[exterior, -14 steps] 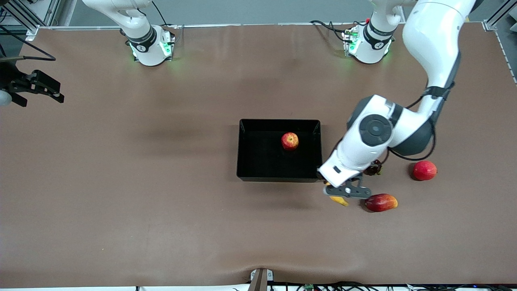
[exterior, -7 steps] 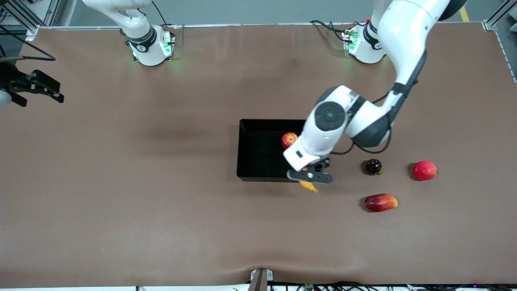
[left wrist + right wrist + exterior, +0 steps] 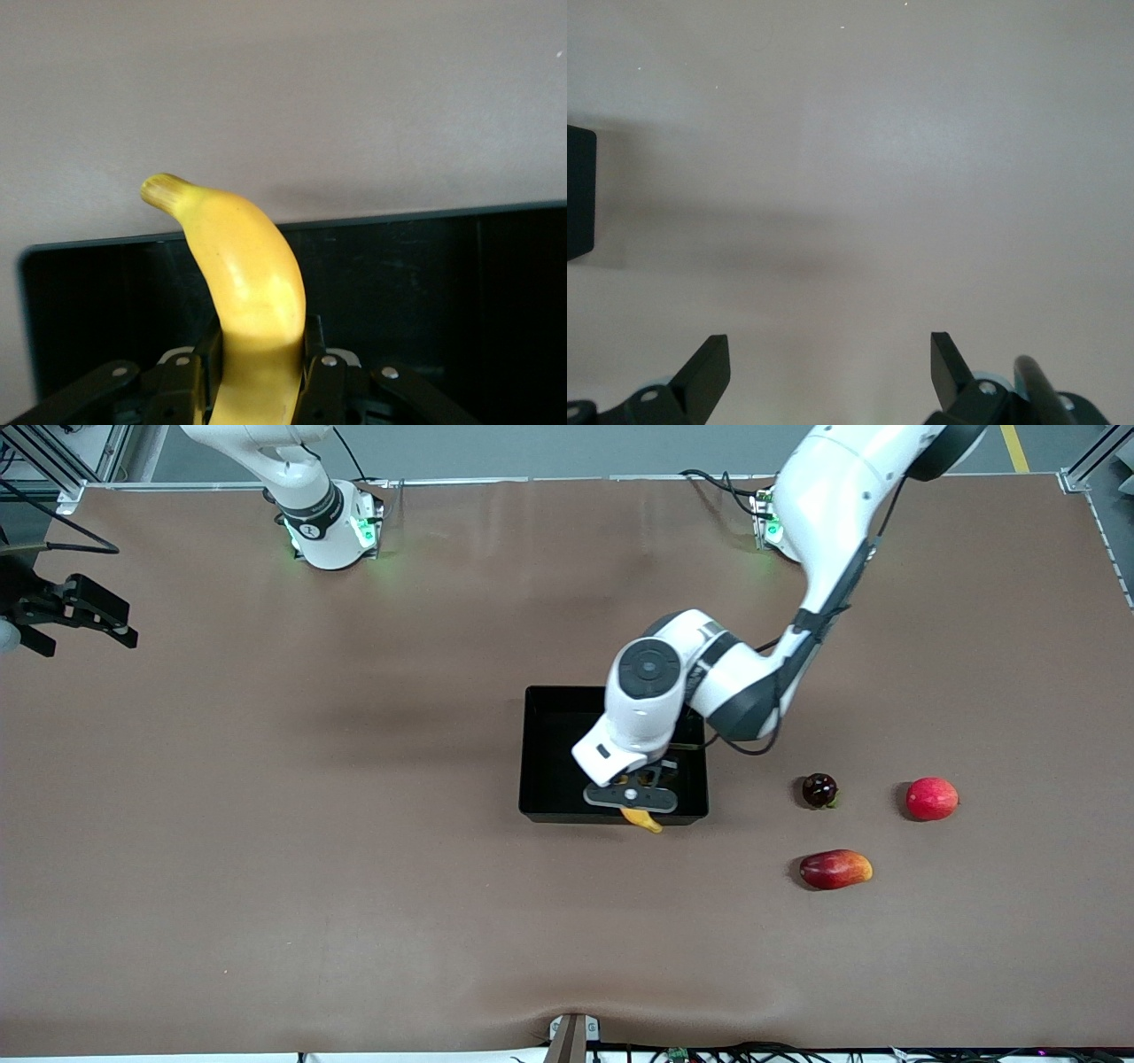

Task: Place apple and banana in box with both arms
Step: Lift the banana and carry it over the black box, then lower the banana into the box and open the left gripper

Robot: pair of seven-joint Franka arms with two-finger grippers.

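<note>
Black box (image 3: 542,755) — left gripper (image 3: 631,797) over it grasping banana (image 3: 641,818); right gripper (image 3: 828,363) spread, waiting

The left hand (image 3: 631,794) with the banana (image 3: 641,818) hangs over the box (image 3: 542,755)'s camera-side wall, crowding that end; the box floor toward the right arm's end lies open.

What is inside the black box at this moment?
Only bare black floor of the box shows. The left gripper, holding the banana, hangs over it; the arm covers the rest, so no apple is visible.
</note>
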